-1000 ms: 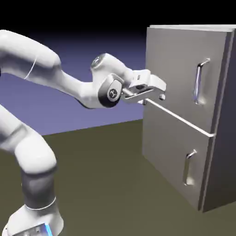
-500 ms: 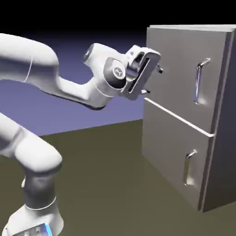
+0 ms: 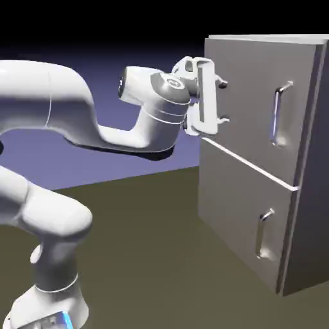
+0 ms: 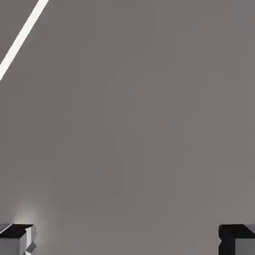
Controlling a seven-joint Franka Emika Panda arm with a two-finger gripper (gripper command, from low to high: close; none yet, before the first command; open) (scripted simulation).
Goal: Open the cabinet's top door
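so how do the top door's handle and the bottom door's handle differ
The top door's handle looks longer; the bottom door's handle is shorter. The top one catches a bluish sheen along its bar, while the bottom one looks plainer grey. Both are upright metal bars near their door's right edge in the exterior view.

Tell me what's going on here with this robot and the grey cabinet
A white robot arm is at work on opening the cabinet's top door, which is shut. Its end effector is open and empty in front of that door, off toward the exterior view's left of the door's upright metal handle. It has no grip on the handle. The lower door is closed too.
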